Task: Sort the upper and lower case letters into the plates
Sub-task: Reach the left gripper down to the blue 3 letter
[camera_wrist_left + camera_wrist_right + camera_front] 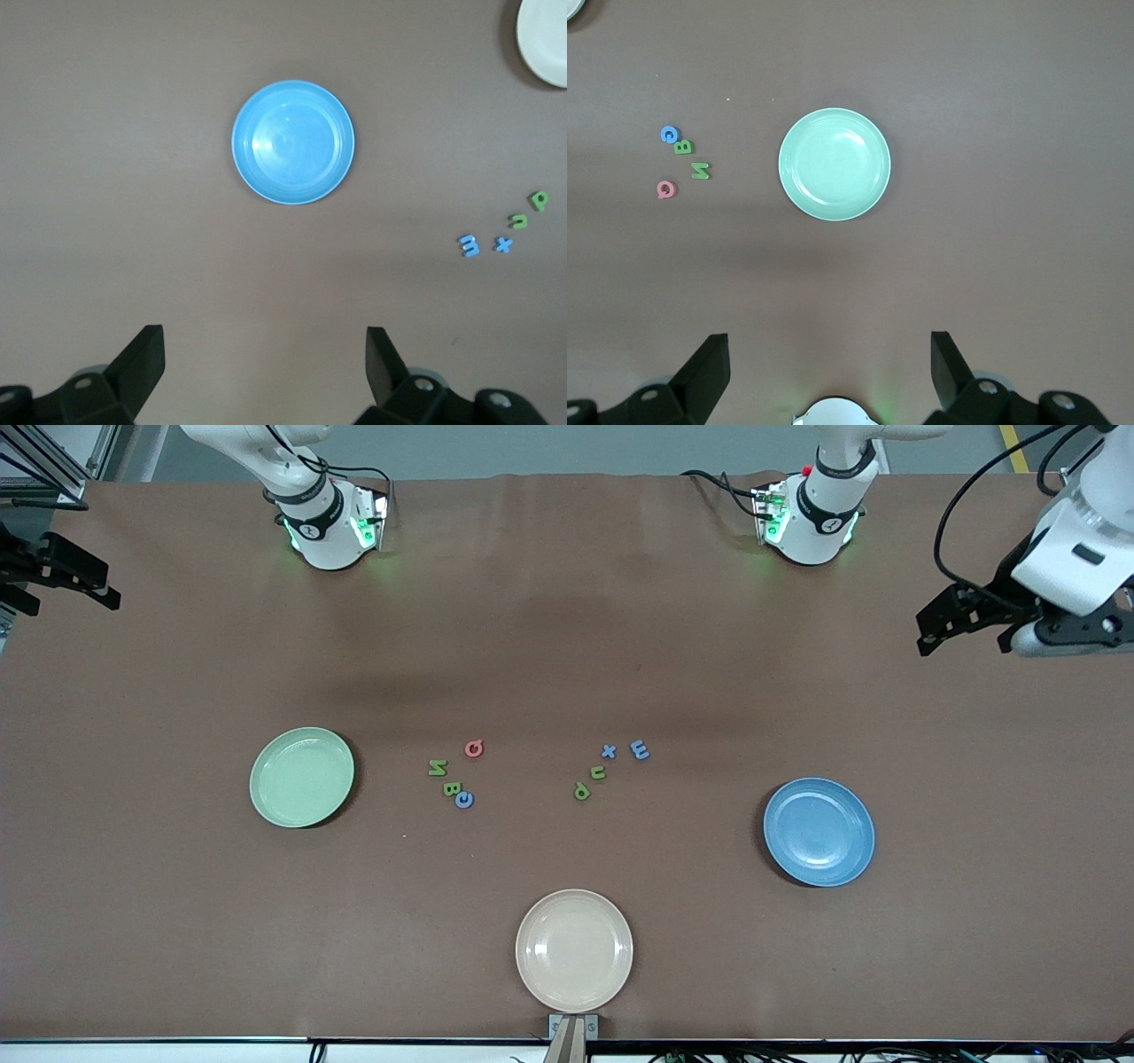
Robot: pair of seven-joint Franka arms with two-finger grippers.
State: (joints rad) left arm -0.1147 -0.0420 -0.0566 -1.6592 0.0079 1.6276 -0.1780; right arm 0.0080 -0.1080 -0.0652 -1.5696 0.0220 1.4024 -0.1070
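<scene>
**A:** Where do the letters lie relative to the grippers?

**B:** Well apart from both. The left gripper (966,631) hangs at the left arm's end of the table, its jaws wide and holding nothing. The right gripper (66,576) hangs at the right arm's end, jaws also wide and empty. The left arm is moving; the right arm waits.

**A:** And the letters themselves?

**B:** Two small clusters mid-table. Toward the right arm's end: a pinkish-red Q (474,748), a green N (438,768), a green B (450,788) and a blue C (464,800), the B and C just beside each other. Toward the left arm's end: a blue E (640,750), a blue x (609,751), a green u (598,773) and a green P (582,790).

**A:** The plates?

**B:** The mint green plate (301,777) lies near the Q cluster, toward the right arm's end. The blue plate (819,832) lies toward the left arm's end, nearer the front camera than the E cluster. No letter is in either plate.

**A:** Anything in the way?

**B:** A beige plate (574,950) lies nearest the front camera, well apart from the letters.
</scene>
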